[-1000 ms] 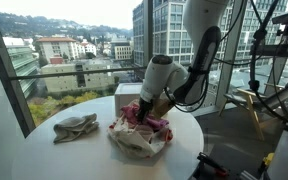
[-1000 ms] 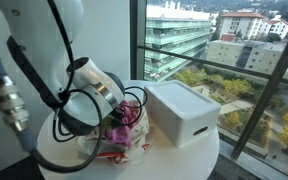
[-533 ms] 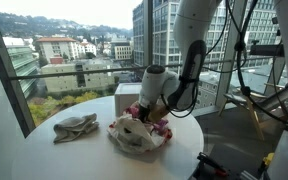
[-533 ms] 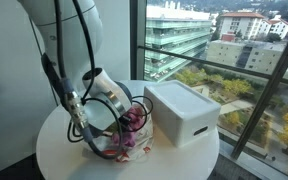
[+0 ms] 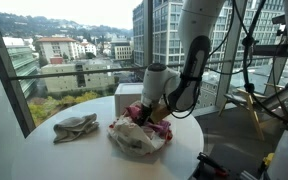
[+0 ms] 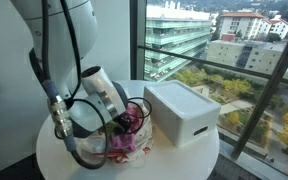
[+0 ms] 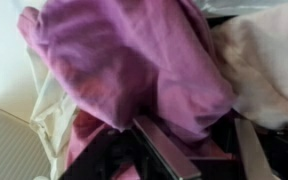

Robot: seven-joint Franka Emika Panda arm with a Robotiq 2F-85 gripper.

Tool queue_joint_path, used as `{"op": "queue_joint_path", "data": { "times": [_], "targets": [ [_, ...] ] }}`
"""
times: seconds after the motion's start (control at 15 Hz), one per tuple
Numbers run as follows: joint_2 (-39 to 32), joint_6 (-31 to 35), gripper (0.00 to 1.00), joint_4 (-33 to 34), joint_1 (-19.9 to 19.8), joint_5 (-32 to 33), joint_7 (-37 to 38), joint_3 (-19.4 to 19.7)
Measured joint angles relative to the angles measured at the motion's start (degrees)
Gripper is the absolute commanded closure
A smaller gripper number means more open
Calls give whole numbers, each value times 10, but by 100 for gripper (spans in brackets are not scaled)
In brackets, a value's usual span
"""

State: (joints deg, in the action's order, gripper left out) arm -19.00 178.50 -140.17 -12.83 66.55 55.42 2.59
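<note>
A heap of clothes point(image 5: 134, 138) lies on the round white table point(image 5: 44, 158); pink cloth point(image 5: 144, 119) is on top and white cloth underneath. My gripper point(image 5: 147, 111) points down into the top of the heap, seen also in an exterior view among the pink folds point(image 6: 125, 127). In the wrist view the gripper point(image 7: 202, 142) has its two fingers point(image 7: 162, 150) standing apart. The pink cloth point(image 7: 134, 60) bulges over and between their tips, loose rather than pinched. A white cloth point(image 7: 262, 60) lies to the right of it.
A white box point(image 6: 184, 112) stands on the table right beside the heap, toward the window point(image 5: 84, 40). A crumpled grey cloth point(image 5: 74, 127) lies apart from the heap on the table. A wooden-legged chair and cables point(image 5: 254, 100) stand behind the arm.
The gripper came down onto the heap with the pink cloth, and its jaws have parted from their earlier pinch. The arm's upper links shifted slightly.
</note>
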Motion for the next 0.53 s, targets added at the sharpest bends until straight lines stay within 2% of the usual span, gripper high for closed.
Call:
{"op": "queue_joint_path", "data": {
  "times": [0.07,0.13,0.33,0.53],
  "targets": [
    [12,0,1,-18,-15,-19,-22,-12],
    [26,1,0,-39,-31,-36,-45,-25],
    [73,14,0,-94,-68,-56,-89,-50],
    [133,33,0,-135,-75,-42,-104,-51]
  ]
}}
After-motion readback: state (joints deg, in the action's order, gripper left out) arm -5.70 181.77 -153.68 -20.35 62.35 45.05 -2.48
